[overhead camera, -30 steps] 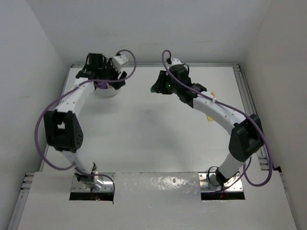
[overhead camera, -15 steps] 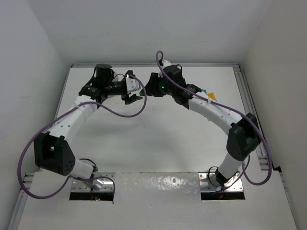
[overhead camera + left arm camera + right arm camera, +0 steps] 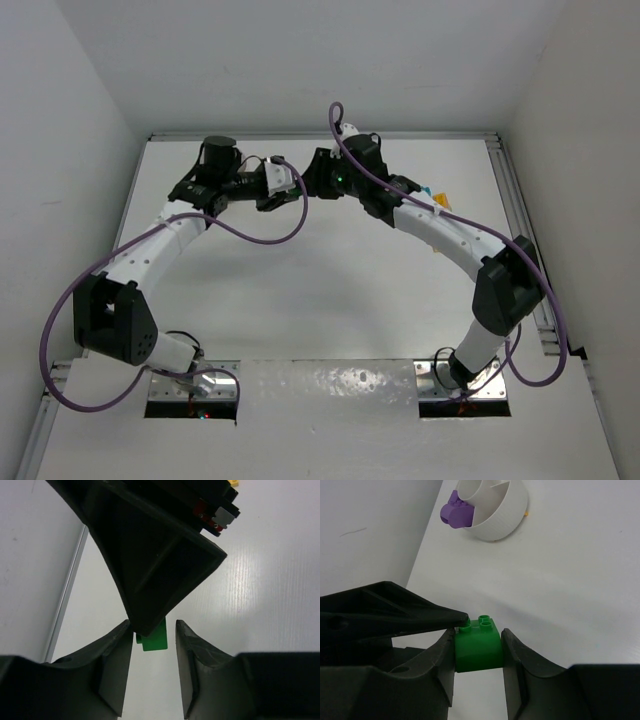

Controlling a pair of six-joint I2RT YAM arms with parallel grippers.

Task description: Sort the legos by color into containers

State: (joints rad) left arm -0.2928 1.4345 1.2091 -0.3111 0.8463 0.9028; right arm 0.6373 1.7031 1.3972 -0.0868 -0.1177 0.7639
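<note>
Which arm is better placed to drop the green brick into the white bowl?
Right, probably. The right gripper clamps the green brick, with the bowl ahead in its wrist view. The left gripper only straddles it, jaws open.

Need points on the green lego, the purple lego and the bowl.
green lego (image 3: pixel 479 650), right wrist view, its front face.
purple lego (image 3: pixel 456 514), right wrist view, its side.
bowl (image 3: pixel 502 520), right wrist view, its outer wall.
</note>
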